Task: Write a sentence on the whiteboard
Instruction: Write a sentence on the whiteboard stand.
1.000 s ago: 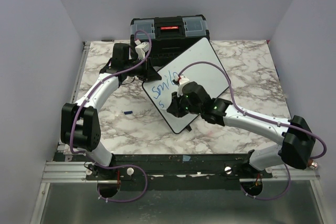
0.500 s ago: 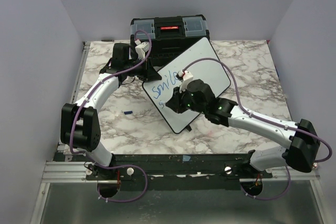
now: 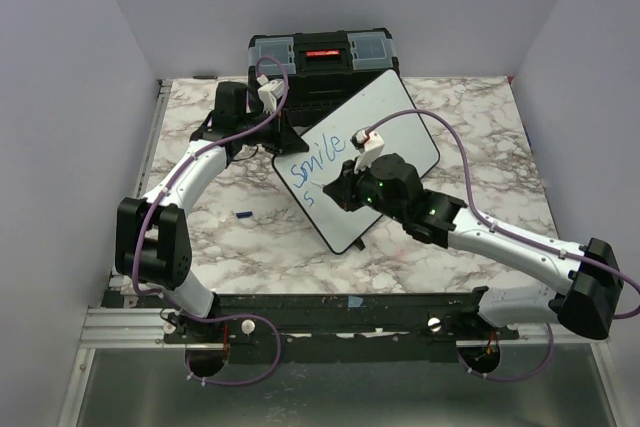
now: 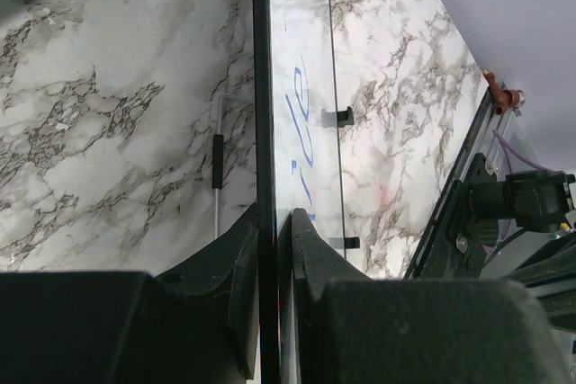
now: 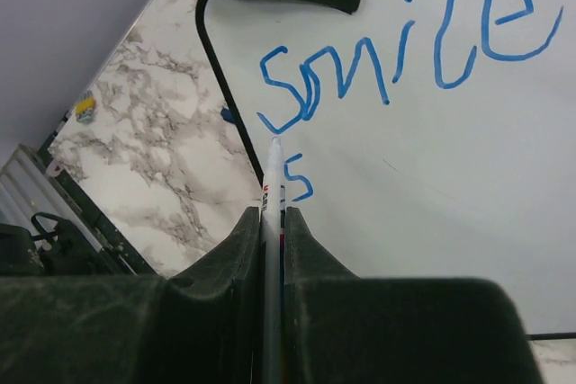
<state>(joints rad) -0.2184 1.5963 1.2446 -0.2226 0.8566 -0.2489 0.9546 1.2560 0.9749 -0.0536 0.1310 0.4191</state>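
The whiteboard (image 3: pixel 385 122) stands tilted on the marble table, leaning back toward the toolbox. My left gripper (image 3: pixel 283 137) is shut on its left rim; in the left wrist view the jaws (image 4: pixel 274 222) pinch the black edge (image 4: pixel 262 87). The sentence (image 3: pixel 315 152) reads "Smile" (image 5: pixel 396 51) in blue, with a single "S" (image 5: pixel 297 177) below it. My right gripper (image 3: pixel 340 187) hovers over the board's lower left, shut on a white marker (image 5: pixel 273 177). The marker's tip points at the board's left rim beside the lone "S"; whether it touches the board I cannot tell.
A black toolbox (image 3: pixel 322 57) sits right behind the board. A small blue cap (image 3: pixel 243 213) lies on the marble table (image 3: pixel 480 137) left of the board. A metal rail (image 3: pixel 340 302) runs along the near edge, and purple walls close in both sides.
My right arm has risen a little, its gripper now turned somewhat, marker still held. The board and left arm have not moved.
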